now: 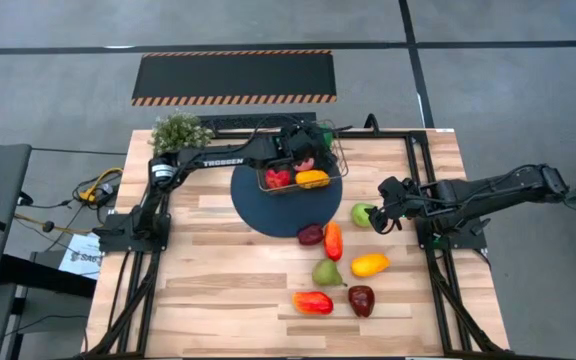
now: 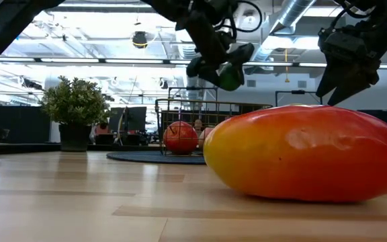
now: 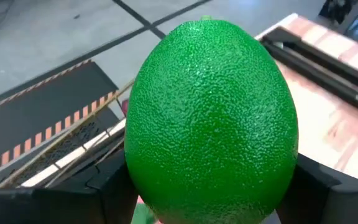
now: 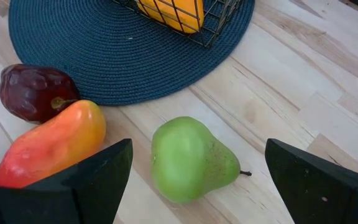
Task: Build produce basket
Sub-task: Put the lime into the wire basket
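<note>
The left gripper (image 1: pixel 303 150) hangs over the far part of the basket (image 1: pixel 336 178) and hides much of what lies inside; its jaws are clamped on a green lime (image 3: pixel 211 118), which fills the left wrist view and shows in the low view as a small green shape held above the basket. Below the arm only three pieces can be made out in the basket, a red fruit (image 1: pixel 277 179), a pink one and a yellow-orange one (image 1: pixel 312 179); anything else in there is covered. The basket sits on one dark blue round mat (image 1: pixel 258 210) at the far middle of the bench (image 1: pixel 218 290). The right gripper (image 1: pixel 380 215) is well above a green pear (image 4: pixel 188 158) just right of the mat, jaws apart, not touching. Seven pieces lie loose on the bench: that pear, a dark red fruit (image 1: pixel 310 234), an orange-red one (image 1: pixel 334 240), a second green pear (image 1: pixel 326 272), a yellow-orange mango (image 1: pixel 369 264), a red-orange fruit (image 1: pixel 312 302) and a dark red pepper (image 1: pixel 361 300). One potted plant (image 1: pixel 179 132) stands at the far left corner.
</note>
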Controlling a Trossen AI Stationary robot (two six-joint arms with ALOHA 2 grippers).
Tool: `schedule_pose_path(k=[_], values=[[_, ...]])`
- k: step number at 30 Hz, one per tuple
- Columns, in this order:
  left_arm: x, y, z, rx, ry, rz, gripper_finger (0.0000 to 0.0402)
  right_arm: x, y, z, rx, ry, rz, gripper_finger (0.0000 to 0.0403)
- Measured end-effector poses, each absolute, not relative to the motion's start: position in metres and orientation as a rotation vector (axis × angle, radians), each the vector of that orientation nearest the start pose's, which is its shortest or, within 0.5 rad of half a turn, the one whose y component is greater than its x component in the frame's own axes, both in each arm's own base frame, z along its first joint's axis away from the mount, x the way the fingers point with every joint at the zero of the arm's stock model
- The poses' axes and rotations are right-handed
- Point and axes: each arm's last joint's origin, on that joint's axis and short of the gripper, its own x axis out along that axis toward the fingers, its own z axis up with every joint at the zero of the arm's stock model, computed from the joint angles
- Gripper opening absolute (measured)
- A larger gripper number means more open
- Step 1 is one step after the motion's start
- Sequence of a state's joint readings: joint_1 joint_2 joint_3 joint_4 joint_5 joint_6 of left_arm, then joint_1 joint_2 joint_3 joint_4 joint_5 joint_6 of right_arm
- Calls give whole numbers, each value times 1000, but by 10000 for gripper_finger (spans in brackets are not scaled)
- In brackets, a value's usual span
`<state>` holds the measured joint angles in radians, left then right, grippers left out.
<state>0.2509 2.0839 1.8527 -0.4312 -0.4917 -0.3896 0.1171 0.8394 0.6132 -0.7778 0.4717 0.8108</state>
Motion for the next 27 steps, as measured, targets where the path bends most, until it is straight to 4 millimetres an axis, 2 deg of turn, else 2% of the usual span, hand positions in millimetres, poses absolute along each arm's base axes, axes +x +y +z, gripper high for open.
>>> schedule_pose_path(k=[12,17,20,23,27], values=[[455,133,247,-303,491,877,272,147,4,224,447,763,-683,385],[460,134,243,-312,435,877,272,147,4,225,448,763,-683,385],[462,135,230,-308,474,876,272,147,4,225,451,761,-683,385],[464,136,228,-322,464,889,272,147,4,225,451,761,-683,385],[467,137,215,-319,486,896,272,147,4,225,451,760,-683,385]])
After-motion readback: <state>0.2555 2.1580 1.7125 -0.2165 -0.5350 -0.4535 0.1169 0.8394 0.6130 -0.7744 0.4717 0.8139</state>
